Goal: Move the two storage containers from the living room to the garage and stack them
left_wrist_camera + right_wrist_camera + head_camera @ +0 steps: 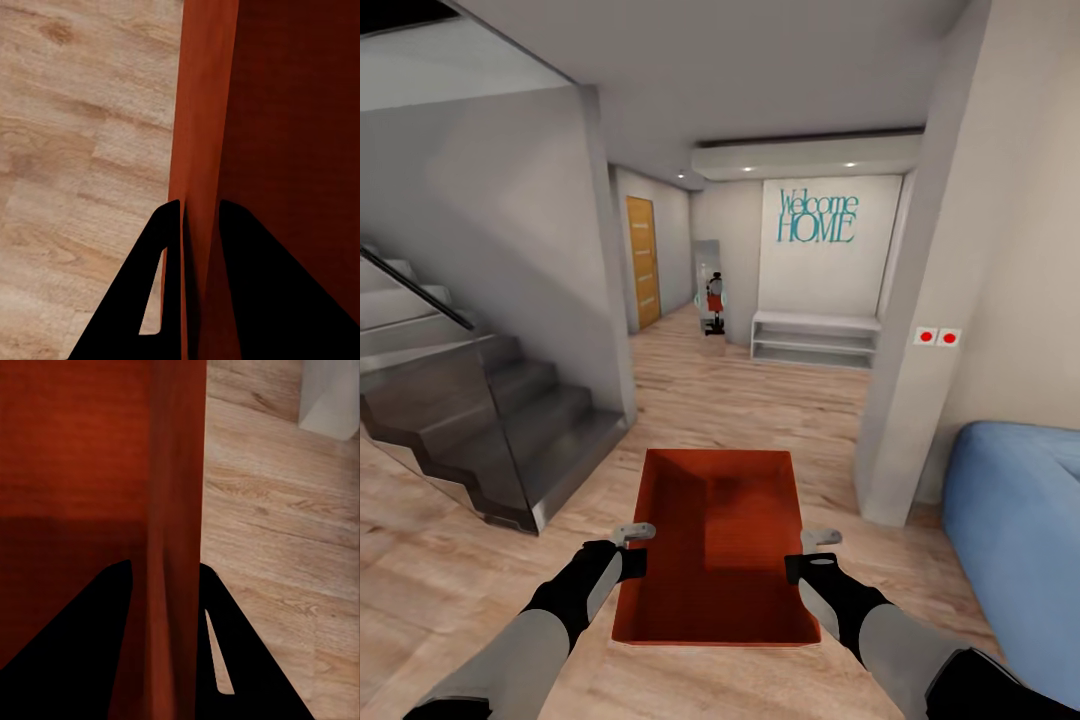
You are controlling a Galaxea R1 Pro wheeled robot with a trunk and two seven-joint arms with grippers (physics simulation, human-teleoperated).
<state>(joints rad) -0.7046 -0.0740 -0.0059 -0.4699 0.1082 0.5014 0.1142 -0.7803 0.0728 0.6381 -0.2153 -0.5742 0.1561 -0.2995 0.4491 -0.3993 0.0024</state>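
- Storage container point(745, 520): orange-red, carried level between both arms above the wood plank floor point(440, 560).
- Left gripper point(632, 562): jaws pinching the container's left wall.
- Right gripper point(808, 567): jaws pinching its right wall.
- Blue sofa point(1015, 520): at right.

Light wood plank floor point(760, 400), running from the near foreground to the far hallway. Standing directly on it: a dark staircase point(510, 430) with a glass side panel at the left, a white low shelf unit point(815, 340) against the far wall, and a blue sofa point(1015, 520) at the near right.
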